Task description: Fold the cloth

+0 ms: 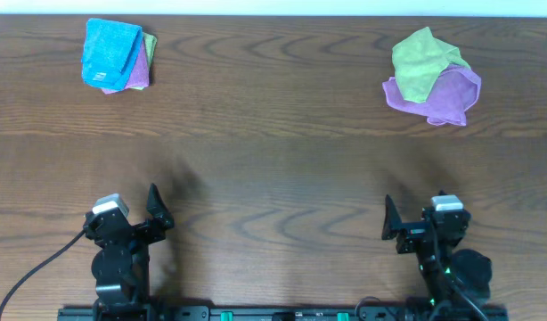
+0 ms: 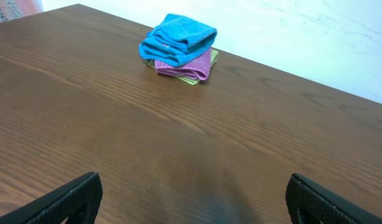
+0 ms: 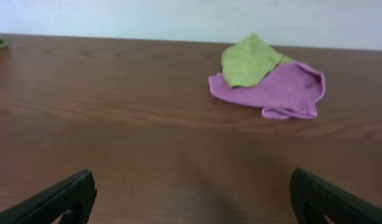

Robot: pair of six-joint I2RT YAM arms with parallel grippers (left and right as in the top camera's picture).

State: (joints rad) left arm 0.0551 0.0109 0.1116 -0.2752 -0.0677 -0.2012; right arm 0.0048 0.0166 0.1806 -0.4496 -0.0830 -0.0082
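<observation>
The cloth point(image 1: 110, 52) is bright sky-blue and lies folded into a small bundle at the table's far left corner, on top of a small stack. The left wrist view shows the cloth point(image 2: 177, 38) far ahead, its folded layers facing me. My left gripper point(image 1: 135, 214) rests at the near edge, far from the cloth; it point(image 2: 191, 199) stands open with only bare wood between its fingers. My right gripper point(image 1: 416, 218) sits at the near right, and it point(image 3: 191, 199) is also open and holds nothing.
Under the blue cloth lie a folded purple cloth point(image 1: 138, 71) and a yellow-green one point(image 1: 150, 43). At the far right, a crumpled yellow-green cloth point(image 1: 420, 62) lies on a crumpled purple cloth point(image 1: 447, 94). The brown wooden table point(image 1: 273, 169) spans the view.
</observation>
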